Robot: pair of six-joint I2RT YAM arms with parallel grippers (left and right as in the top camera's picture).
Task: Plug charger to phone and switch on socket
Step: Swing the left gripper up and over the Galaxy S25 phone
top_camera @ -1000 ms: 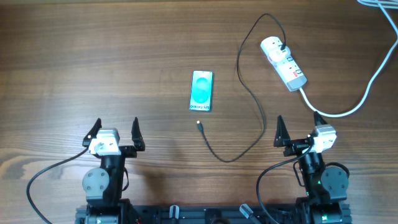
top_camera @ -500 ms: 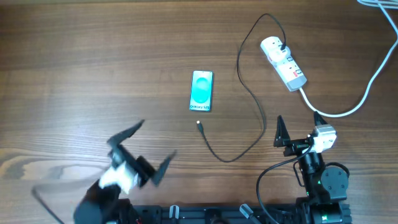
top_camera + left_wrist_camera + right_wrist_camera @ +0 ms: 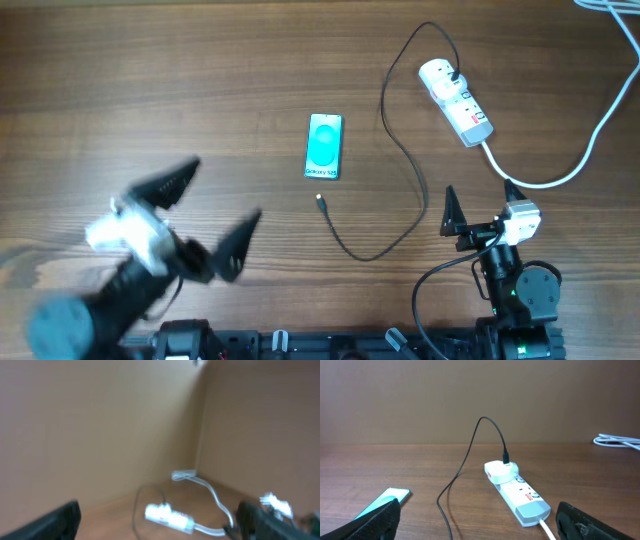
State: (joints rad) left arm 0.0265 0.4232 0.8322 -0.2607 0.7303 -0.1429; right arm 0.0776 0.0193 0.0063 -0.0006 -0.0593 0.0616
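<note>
Viewing from overhead, the phone (image 3: 324, 146) is logged at centre, the plug tip (image 3: 320, 201) of the charger (image 3: 384, 100) just off its 6 o'clock end, apart, and the socket (image 3: 457, 101) at 2 o'clock; the left gripper (image 3: 227, 188) (blurred, 8 o'clock) and the right gripper (image 3: 478, 190) (4 o'clock) are both spread wide, empty. Left wrist, blurred: the socket (image 3: 167, 516) is made out at 6 o'clock. Right wrist: the phone (image 3: 382, 502) is noted at 8 o'clock, the socket (image 3: 517, 492) at 5 o'clock, the charger (image 3: 470, 455) plugged into it.

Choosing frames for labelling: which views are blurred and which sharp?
Overhead: left pincer motion-smeared, phone and socket sharp. Left wrist: blurred throughout, the socket just a soft white shape. Right wrist: crisp, charger outlined cleanly.
</note>
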